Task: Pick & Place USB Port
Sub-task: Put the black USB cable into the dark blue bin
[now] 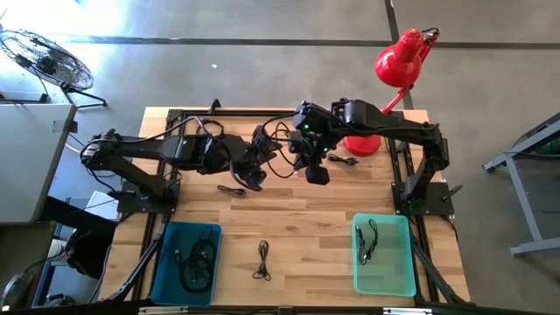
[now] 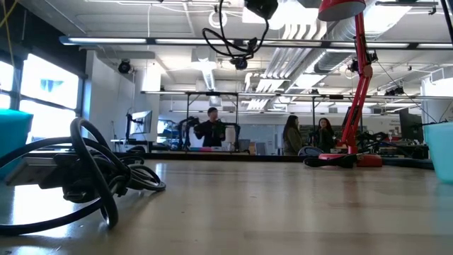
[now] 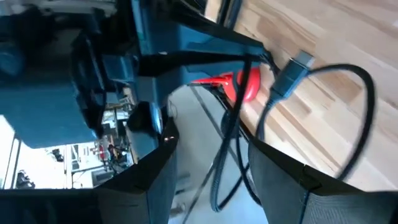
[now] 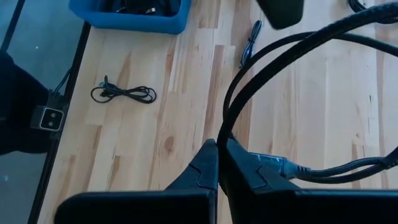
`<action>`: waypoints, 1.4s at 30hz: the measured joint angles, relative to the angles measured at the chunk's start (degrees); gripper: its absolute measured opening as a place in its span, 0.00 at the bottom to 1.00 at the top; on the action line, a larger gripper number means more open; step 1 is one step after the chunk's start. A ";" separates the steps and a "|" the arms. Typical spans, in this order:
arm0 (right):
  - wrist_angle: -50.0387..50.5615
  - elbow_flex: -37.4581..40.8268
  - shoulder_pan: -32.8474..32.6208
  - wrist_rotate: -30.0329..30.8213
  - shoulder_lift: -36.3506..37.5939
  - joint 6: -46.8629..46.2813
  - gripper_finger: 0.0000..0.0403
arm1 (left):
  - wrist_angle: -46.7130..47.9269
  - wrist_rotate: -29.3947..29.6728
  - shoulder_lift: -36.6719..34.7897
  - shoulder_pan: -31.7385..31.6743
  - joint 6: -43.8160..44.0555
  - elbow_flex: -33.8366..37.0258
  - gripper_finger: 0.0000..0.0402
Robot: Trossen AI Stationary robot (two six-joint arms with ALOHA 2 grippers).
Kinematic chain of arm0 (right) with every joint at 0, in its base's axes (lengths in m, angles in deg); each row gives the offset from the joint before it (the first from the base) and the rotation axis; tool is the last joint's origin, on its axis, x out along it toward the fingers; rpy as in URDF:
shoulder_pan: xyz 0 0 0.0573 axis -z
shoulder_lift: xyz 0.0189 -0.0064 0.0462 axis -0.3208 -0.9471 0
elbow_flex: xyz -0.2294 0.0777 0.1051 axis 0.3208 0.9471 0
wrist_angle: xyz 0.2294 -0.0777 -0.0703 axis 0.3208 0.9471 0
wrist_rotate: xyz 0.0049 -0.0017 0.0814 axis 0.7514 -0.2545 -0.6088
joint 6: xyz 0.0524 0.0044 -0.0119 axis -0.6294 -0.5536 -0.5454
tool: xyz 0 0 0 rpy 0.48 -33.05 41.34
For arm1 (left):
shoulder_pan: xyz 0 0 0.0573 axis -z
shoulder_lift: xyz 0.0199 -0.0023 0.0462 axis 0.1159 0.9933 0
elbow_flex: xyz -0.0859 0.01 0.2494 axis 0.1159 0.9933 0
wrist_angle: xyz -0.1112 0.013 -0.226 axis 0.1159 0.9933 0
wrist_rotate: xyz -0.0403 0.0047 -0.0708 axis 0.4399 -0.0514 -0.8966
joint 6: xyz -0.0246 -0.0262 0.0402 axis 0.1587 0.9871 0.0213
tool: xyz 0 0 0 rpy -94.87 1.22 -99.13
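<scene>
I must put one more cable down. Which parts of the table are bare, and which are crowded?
Bare wood lies between the blue bin and green bin, either side of the small coiled cable. The back, around both grippers and the lamp base, is crowded.

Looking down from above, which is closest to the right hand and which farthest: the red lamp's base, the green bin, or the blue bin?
Measured from the right hand in the high view:
1. Red lamp's base, just beside it toward the table's back right.
2. Green bin, at the front right corner.
3. Blue bin, at the front left, farthest away.
</scene>
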 joint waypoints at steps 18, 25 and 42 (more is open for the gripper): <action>-1.51 0.02 0.06 0.01 -0.06 -0.80 0.03 | -1.08 7.35 4.09 -6.09 0.22 -0.11 0.02; -2.56 0.02 0.02 3.10 -0.06 -3.35 0.23 | 4.56 8.48 3.63 -5.98 2.93 -3.92 0.01; -4.16 0.04 0.42 33.55 4.60 2.27 0.48 | 38.46 8.84 -0.75 5.88 37.54 -6.03 0.01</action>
